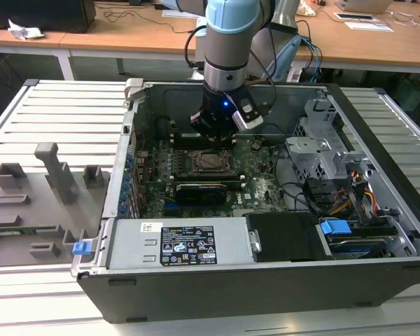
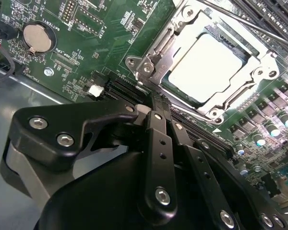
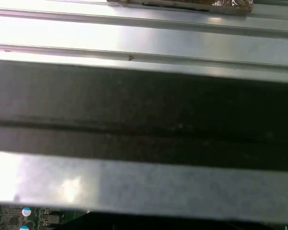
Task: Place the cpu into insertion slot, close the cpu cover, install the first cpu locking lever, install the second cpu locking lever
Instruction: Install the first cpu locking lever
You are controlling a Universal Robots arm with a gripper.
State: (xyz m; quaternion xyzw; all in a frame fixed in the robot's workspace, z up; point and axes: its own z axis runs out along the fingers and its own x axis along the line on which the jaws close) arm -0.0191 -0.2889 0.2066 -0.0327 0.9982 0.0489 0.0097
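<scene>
Inspecting near to far: gripper [image 2: 151,112] w/ fingers together, nothing held, just short of the slot [image 1: 211,162] mid-board. Cpu [image 2: 212,67] seated in slot; step 1 looks done. Cover [image 2: 175,36] lies down around chip. Levers: one rod crosses far corner, latch status can't be confirmed.

A pale ribbed metal worktable [image 1: 56,112] is stretching out to both sides of the claw, reflecting bright overhead light. Behind the claw, wooden desks [image 1: 126,38] are running across the room, carrying papers [image 1: 367,24] and a dark box [image 1: 42,14], with cables hanging down.
</scene>
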